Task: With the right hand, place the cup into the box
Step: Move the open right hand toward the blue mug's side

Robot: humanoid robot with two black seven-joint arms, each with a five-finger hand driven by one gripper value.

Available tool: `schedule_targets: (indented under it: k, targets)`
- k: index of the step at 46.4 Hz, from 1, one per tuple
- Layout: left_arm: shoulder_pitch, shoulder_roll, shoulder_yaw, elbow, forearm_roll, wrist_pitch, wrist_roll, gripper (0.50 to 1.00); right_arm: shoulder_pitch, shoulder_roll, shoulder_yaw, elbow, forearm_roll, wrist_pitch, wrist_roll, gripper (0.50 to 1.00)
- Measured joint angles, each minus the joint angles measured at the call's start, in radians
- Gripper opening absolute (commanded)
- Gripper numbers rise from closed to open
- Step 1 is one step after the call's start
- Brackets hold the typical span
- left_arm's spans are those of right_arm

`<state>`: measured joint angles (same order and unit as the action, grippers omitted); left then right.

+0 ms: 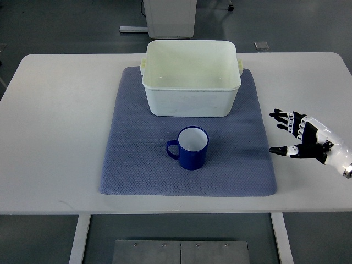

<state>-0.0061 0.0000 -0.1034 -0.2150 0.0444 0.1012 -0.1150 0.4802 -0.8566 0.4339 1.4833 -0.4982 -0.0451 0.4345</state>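
Right robot hand hovers spread open and empty, well right of the blue cup.

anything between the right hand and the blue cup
No object. In the top view, only bare blue mat and a strip of white table separate the open right hand from the cup.

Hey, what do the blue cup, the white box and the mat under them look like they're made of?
The cup looks like enamelled metal or glazed ceramic: glossy blue outside, white inside, thin rim. The box looks like moulded plastic: smooth off-white walls, rounded corners, small side lugs. The mat looks like woven or foam fabric, matte blue-grey with a fine dimpled texture.
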Motion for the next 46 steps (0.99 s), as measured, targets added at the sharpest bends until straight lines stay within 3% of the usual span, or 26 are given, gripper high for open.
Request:
schedule_targets:
  k: [20,36,46]
  targets:
    - [0.0,0.0,0.0,0.0,0.0,0.0,0.0,1.0,-0.002,0.067,-0.005,0.0,-0.024,-0.03,-0.005,1.0]
    - [0.0,0.0,0.0,0.0,0.0,0.0,0.0,1.0,0.105,0.137,-0.157,0.0,-0.034,-0.14,-0.007,1.0]
    - [0.0,0.0,0.0,0.0,0.0,0.0,0.0,1.0,0.107,0.17,-0.163,0.0,-0.034,-0.148,-0.007,1.0]
